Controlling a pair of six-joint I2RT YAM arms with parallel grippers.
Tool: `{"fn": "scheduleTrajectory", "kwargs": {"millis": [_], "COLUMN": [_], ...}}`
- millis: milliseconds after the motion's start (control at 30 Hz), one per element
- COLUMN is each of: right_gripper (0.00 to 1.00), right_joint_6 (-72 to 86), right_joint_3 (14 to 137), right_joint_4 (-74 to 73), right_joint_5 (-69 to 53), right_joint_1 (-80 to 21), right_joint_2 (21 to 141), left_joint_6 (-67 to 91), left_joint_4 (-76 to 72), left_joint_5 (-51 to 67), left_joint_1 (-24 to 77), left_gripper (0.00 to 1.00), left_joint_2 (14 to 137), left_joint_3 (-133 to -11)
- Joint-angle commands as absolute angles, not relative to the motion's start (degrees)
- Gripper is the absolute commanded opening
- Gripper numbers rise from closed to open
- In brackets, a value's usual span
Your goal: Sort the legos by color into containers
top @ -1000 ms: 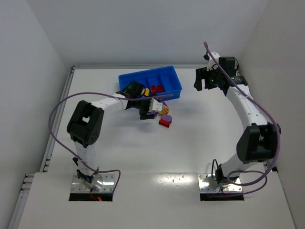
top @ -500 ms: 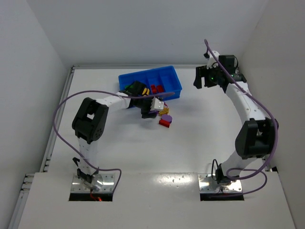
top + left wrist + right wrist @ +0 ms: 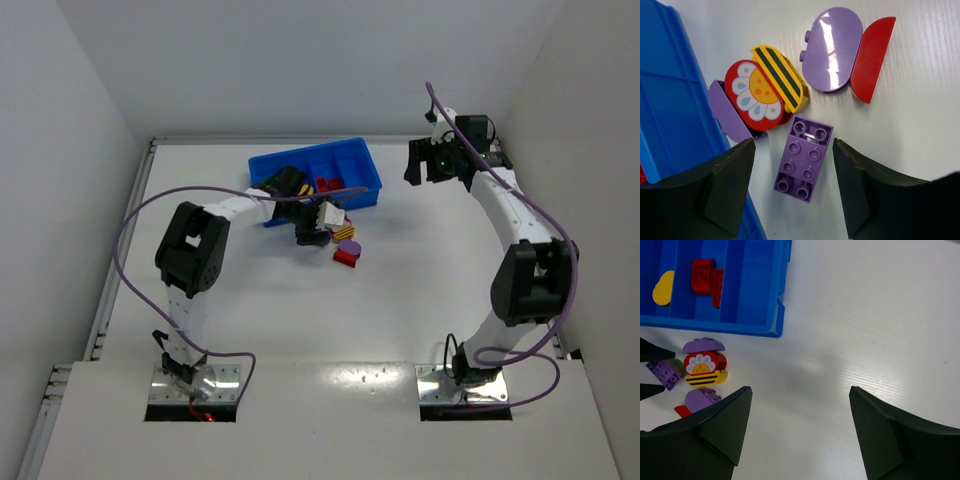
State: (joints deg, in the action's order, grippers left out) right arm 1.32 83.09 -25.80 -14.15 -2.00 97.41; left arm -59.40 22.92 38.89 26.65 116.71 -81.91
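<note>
My left gripper (image 3: 792,192) (image 3: 308,234) is open and low over a purple studded brick (image 3: 804,157) that lies on the table between its fingers, untouched. Beside it lie a red flower brick (image 3: 754,95), a yellow striped brick (image 3: 780,77), a purple oval piece (image 3: 832,50), a red piece (image 3: 871,57) and a purple piece (image 3: 729,116) against the blue tray (image 3: 670,115). The tray (image 3: 300,162) holds red bricks (image 3: 705,276) and a yellow brick (image 3: 662,287) in separate compartments. My right gripper (image 3: 800,432) (image 3: 424,165) is open and empty, high at the tray's right.
White walls close the table on three sides. The loose pile (image 3: 343,243) sits just in front of the tray. My left arm's purple cable (image 3: 150,205) loops over the left part of the table.
My left gripper has shifted slightly toward the tray over the pile of bricks. My right gripper has stayed near the far right, turning a little.
</note>
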Motion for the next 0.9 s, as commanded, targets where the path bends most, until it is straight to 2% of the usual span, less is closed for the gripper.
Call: {"fn": "scheduleTrajectory", "kwargs": {"millis": [0,567,633,800,867], "right_gripper": [0.79,0.79,0.79,0.79,0.79], "right_joint_6": [1.8,1.8,1.8,1.8,1.8], "right_joint_3": [85.8,85.8,85.3,84.7,84.7], "right_joint_4": [-23.5,-22.9,-22.9,-22.9,-22.9], "right_joint_5": [-14.8,-14.8,-14.8,-15.3,-15.3], "right_joint_1": [-1.8,-1.8,-1.8,-2.3,-2.3], "right_joint_2": [97.0,97.6,97.6,97.6,97.6], "left_joint_6": [-60.1,-58.6,-58.6,-59.8,-59.9], "left_joint_4": [24.9,27.8,28.3,29.4,29.4], "left_joint_5": [39.7,35.2,35.2,36.8,42.1], "left_joint_1": [25.9,25.4,25.4,25.4,24.2], "left_gripper": [0.70,0.65,0.61,0.28,0.24], "left_joint_2": [117.2,119.4,119.4,120.0,118.3], "left_joint_3": [-83.6,-85.6,-86.2,-86.9,-86.9]}}
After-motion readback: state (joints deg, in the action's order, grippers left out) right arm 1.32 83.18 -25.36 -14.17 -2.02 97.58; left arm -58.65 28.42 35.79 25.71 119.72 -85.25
